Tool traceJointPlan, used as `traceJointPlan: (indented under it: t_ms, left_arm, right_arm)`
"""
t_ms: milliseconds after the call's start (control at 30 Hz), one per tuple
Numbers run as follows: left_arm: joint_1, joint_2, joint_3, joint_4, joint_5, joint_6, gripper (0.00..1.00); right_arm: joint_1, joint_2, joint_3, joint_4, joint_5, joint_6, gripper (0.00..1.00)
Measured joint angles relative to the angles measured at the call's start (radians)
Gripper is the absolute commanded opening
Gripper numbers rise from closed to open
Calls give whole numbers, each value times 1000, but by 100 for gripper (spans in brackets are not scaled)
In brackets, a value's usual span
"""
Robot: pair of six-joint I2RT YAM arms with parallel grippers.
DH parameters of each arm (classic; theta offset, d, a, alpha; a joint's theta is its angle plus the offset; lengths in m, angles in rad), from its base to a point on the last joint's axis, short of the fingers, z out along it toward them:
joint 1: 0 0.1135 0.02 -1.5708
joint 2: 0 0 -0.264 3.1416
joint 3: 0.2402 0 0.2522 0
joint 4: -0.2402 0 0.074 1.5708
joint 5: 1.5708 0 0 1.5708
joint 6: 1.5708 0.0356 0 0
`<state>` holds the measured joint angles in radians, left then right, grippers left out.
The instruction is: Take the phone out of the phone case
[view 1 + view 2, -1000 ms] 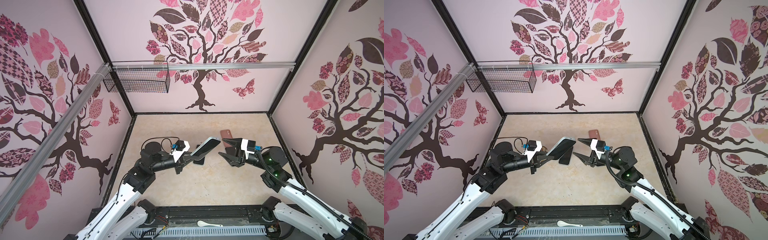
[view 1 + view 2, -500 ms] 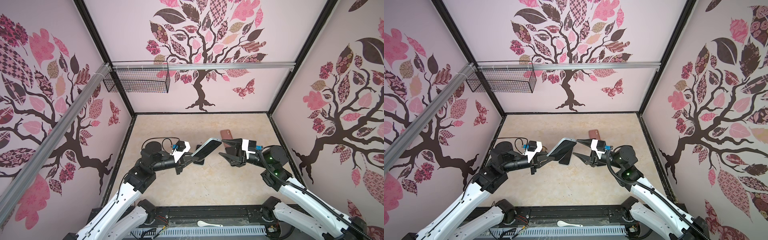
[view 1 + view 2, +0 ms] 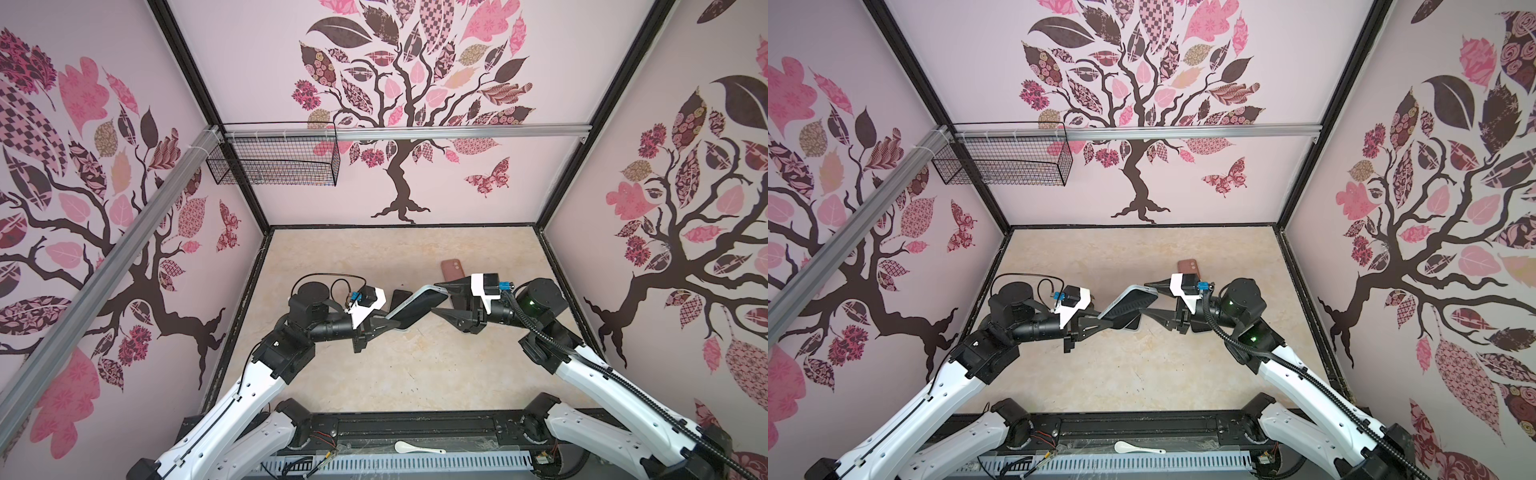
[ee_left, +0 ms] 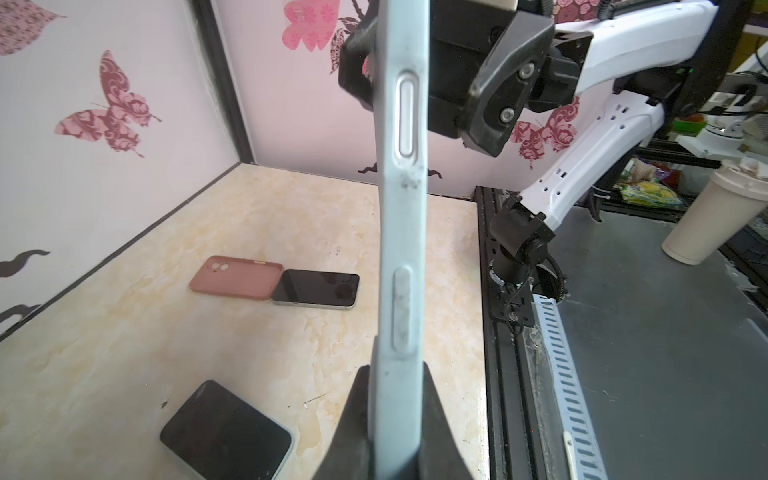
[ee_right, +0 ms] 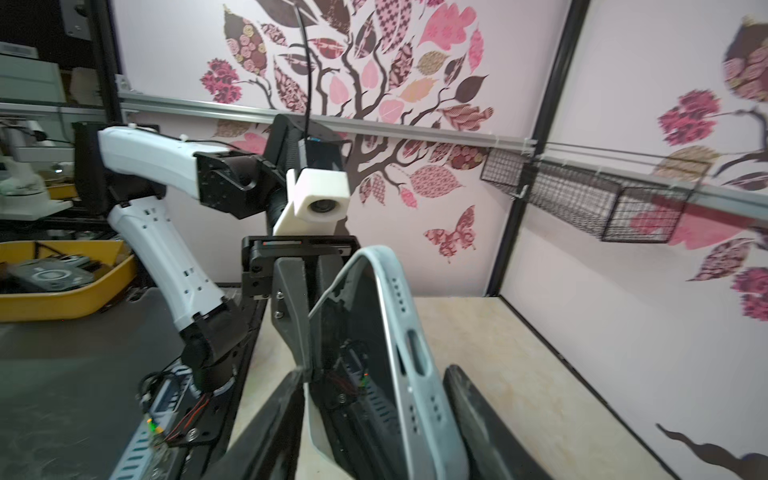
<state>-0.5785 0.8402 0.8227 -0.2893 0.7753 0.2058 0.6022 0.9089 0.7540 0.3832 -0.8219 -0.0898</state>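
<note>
Tabletop (image 3: 395, 374) — beige marble | walls (image 3: 257, 83) — pink tree decals | phone case (image 3: 415, 308) midair

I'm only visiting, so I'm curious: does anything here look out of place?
Yes: a white spoon lies on the front frame between the arms' bases, in both top views. Odd, since the table holds only phones and a case.

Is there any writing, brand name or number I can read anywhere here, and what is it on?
No text can be read anywhere in these pictures.
light blue phone case: only blank buttons, no lettering.
pink case: no marks.
phone beside it and nearer phone: dark screens, nothing showing.
colourful packets behind the table: print too blurred to read.
</note>
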Motion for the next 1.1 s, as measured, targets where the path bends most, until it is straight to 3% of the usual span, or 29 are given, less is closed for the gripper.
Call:
traceJointPlan:
  t_ms: [233, 433, 600, 1100]
  left_arm:
    - [-2, -3, 0, -4, -4, 3, 0]
    - [-4, -44, -2, 35, -72, -24, 0]
    - [-3, -48, -2, 56, -92, -30, 0]
    - [-3, -27, -2, 56, -90, -30, 0]
  right_arm:
    - [3, 5, 16, -76, -37, -9, 59]
    - [3, -114, -97, 53, 153, 16, 58]
    - [3, -148, -113, 96, 225, 11, 58]
    - [-1, -121, -106, 127, 147, 11, 54]
